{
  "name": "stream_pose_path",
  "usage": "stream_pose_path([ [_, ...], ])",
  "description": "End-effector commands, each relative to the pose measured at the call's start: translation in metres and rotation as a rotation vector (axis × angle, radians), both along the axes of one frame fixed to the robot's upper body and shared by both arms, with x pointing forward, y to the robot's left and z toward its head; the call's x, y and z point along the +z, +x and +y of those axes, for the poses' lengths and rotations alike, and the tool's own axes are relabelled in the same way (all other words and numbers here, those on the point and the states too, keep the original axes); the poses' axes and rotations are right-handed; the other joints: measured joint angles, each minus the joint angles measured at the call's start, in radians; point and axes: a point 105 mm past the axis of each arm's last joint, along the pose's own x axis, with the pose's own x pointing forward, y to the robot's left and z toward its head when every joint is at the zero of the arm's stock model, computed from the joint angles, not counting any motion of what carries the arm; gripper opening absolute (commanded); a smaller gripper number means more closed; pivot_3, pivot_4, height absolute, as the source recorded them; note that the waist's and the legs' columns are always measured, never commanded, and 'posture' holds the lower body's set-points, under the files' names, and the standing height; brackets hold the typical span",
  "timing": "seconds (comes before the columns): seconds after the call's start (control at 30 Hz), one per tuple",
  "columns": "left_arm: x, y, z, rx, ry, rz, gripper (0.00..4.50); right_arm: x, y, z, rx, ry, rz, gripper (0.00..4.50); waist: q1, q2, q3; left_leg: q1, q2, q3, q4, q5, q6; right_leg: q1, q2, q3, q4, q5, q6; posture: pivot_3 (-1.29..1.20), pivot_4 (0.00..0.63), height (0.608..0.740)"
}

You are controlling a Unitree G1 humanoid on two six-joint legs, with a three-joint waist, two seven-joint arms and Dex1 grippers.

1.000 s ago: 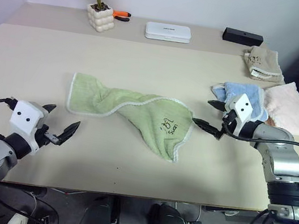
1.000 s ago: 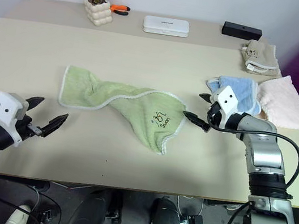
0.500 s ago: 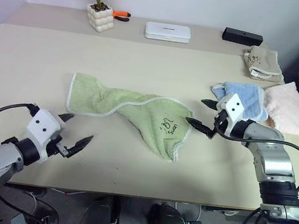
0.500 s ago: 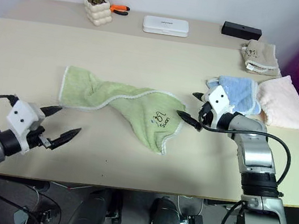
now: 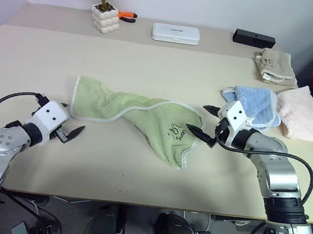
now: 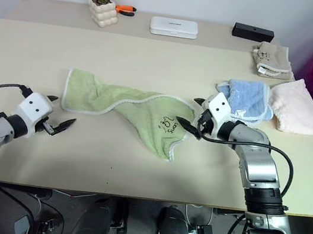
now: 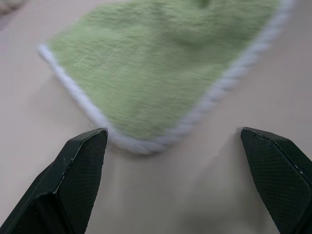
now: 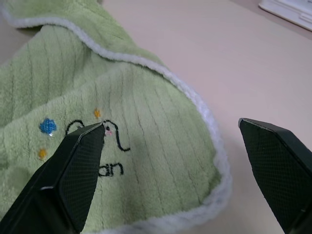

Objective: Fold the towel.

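Note:
The towel [image 5: 138, 117], light green with whitish edging, lies twisted and rumpled in the middle of the table [image 5: 153, 62]. Its dark embroidered mark [image 5: 177, 132] is near the right end. My left gripper [image 5: 74, 122] is open, just short of the towel's near left corner, which shows between its fingers [image 7: 78, 165] in the left wrist view. My right gripper [image 5: 197, 118] is open at the towel's right edge, one finger over the cloth by the mark [image 8: 97, 146]. Neither holds anything.
A folded light blue towel [image 5: 257, 105] and a pale pink one [image 5: 304, 115] lie beyond my right arm. At the back are a beige cloth [image 5: 275, 66], a black box [image 5: 254, 38], a white case [image 5: 176, 33], orange pliers [image 5: 127, 15] and a potted plant [image 5: 105, 17].
My left gripper has moved forward along the table to the towel's near left corner. My right gripper has shifted left onto the towel's right edge. Both stayed open.

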Motion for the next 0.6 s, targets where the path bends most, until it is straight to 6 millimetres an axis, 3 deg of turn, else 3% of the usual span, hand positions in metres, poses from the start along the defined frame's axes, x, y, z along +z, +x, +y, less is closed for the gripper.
stream_pose_path([
  [0.03, -0.009, 0.01, 0.012, 0.033, 0.043, 0.019, 4.43, 0.017, 0.001, 0.009, 0.019, 0.029, -0.06, 4.5, 0.0, 0.0, 0.0, 0.0, 0.0, 0.0, 0.0, 0.0, 0.0, 0.0, 0.0, 0.0, 0.0, 0.0, 0.0, 0.0, 0.15, 0.74],
  [0.2, -0.009, 0.028, 0.013, 0.046, 0.025, 0.005, 4.43, 0.016, -0.001, 0.011, 0.023, 0.034, -0.06, 4.5, 0.002, 0.0, 0.0, 0.001, 0.0, 0.0, 0.0, 0.0, 0.0, 0.001, 0.0, 0.0, 0.001, 0.0, 0.0, 0.0, 0.15, 0.74],
  [0.23, -0.01, 0.03, 0.014, 0.047, 0.029, 0.003, 4.2, 0.016, -0.001, 0.01, 0.021, 0.034, -0.061, 4.5, 0.001, 0.0, 0.0, 0.001, 0.0, 0.0, 0.0, 0.0, 0.0, 0.001, 0.0, 0.0, 0.001, 0.0, 0.0, 0.0, 0.15, 0.74],
  [0.3, -0.011, 0.031, 0.014, 0.045, 0.026, -0.003, 3.56, 0.016, -0.002, 0.009, 0.016, 0.033, -0.062, 4.5, 0.001, 0.0, 0.0, 0.002, 0.0, 0.0, 0.0, 0.0, 0.0, 0.001, 0.0, 0.0, 0.001, 0.0, 0.0, 0.0, 0.15, 0.74],
  [0.53, -0.009, 0.028, 0.013, 0.021, 0.017, -0.018, 0.09, 0.019, -0.003, 0.01, 0.011, 0.028, -0.074, 4.5, -0.005, 0.0, 0.0, 0.002, 0.0, 0.0, 0.0, 0.001, -0.001, 0.001, 0.0, 0.0, 0.002, 0.0, 0.0, 0.0, 0.15, 0.74],
  [0.6, -0.008, 0.027, 0.013, 0.021, 0.019, -0.021, 0.04, 0.02, -0.003, 0.011, 0.012, 0.025, -0.076, 4.5, -0.003, 0.0, 0.0, 0.002, 0.0, 0.0, 0.0, 0.0, -0.001, 0.001, 0.0, 0.0, 0.002, 0.0, 0.0, 0.0, 0.15, 0.74],
])
